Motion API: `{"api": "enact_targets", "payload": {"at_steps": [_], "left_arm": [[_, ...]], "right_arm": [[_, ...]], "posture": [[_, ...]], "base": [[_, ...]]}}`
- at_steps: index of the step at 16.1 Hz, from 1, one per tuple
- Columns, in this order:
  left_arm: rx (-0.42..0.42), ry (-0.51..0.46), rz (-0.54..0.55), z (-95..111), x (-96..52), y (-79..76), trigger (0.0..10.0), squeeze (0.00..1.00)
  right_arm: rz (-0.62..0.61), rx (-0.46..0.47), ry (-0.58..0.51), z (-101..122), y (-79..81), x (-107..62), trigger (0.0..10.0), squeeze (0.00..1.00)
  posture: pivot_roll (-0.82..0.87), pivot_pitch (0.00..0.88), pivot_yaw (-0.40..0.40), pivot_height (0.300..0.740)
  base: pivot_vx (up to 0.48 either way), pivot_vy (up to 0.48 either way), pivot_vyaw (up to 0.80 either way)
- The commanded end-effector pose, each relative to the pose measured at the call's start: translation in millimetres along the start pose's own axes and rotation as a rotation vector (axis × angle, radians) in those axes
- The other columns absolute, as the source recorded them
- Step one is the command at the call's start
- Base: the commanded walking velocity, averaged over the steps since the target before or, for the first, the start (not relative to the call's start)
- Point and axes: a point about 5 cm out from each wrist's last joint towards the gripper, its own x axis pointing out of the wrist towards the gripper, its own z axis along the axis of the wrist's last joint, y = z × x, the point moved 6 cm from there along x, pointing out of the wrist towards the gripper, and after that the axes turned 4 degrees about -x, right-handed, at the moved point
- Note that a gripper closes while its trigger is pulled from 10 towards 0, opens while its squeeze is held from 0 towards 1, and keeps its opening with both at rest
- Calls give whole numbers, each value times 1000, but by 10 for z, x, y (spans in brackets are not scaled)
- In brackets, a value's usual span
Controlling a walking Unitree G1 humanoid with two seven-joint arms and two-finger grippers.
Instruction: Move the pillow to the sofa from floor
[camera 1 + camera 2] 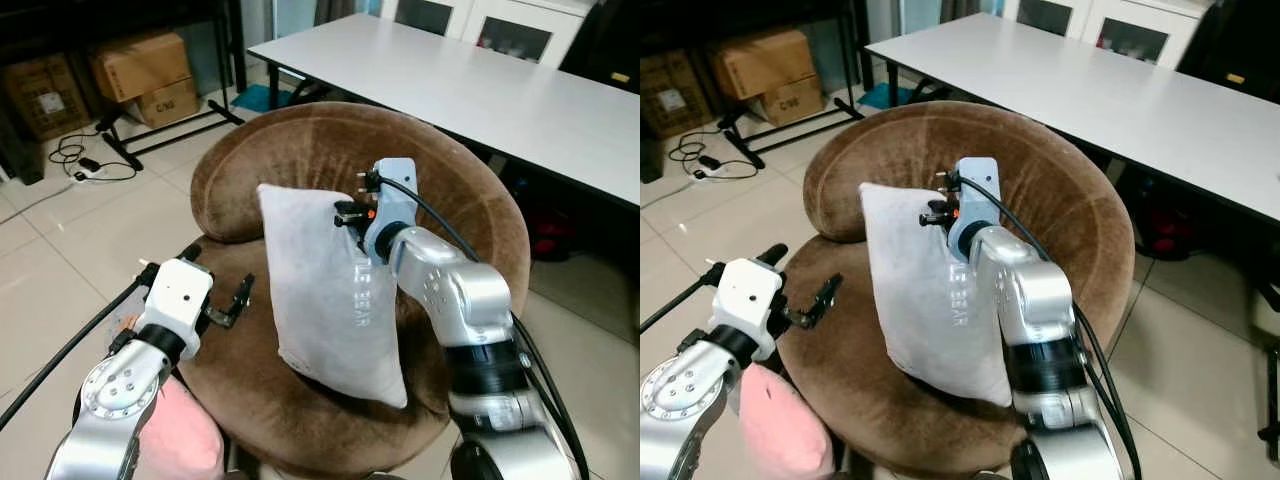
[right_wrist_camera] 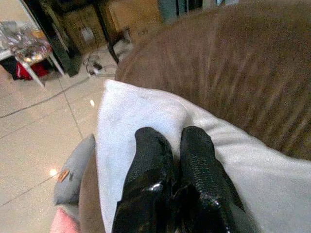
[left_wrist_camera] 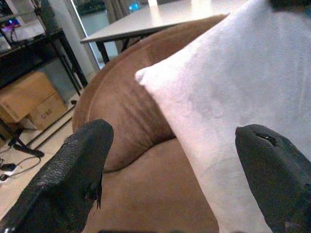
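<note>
Pillow [image 1: 330, 300] first: the white cushion stands upright on the seat of the round brown sofa [image 1: 300, 160], leaning toward the backrest, with faint grey lettering down its face. The right hand [image 2: 172, 145] has its two black fingers pressed together on a fold at the pillow's upper edge, and the fabric bunches up around the fingertips in the right wrist view. From there the silver right arm [image 1: 460, 300] bends down and back along the pillow's right side, its black cable looping over the forearm. The left hand [image 1: 232, 303] hovers just beside the pillow's lower left edge, above the seat cushion, its fingers [image 3: 73, 170] spread wide apart and gripping nothing; the pillow's corner shows between them in the left wrist view. Something pink [image 1: 180, 435] sits low under the left arm. Behind the sofa runs a long white table [image 1: 480, 80], and cardboard boxes [image 1: 145, 70] rest against the far wall, with cables [image 1: 85, 160] on the tiled floor [image 1: 60, 260].
</note>
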Motion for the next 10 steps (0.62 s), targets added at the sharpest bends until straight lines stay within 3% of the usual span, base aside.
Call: {"api": "enact_targets", "payload": {"at_steps": [1,3,5,7,10], "left_arm": [[7,-4,-20,39,-7,-33,10000,0],[11,-1,-23,38,-12,-32,10000,0],[18,2,-21,44,-24,-15,10000,0],[23,-1,-20,64,-26,-1,10000,0],[29,-5,-16,89,-24,23,10000,0]], "right_arm": [[-2,45,35,-36,-62,49,10000,0],[-16,139,63,-84,-218,165,10000,0],[-109,268,11,-82,-597,274,10000,0],[-247,398,-65,-57,-978,231,10000,0],[-359,526,-134,-4,-1329,110,10000,0]], "posture": [[32,0,-53,740],[41,0,-57,740],[51,0,-57,740],[58,0,-56,740],[65,0,-55,740]], "base": [[0,0,0],[0,0,0],[0,0,0],[0,0,0],[0,0,0]]}}
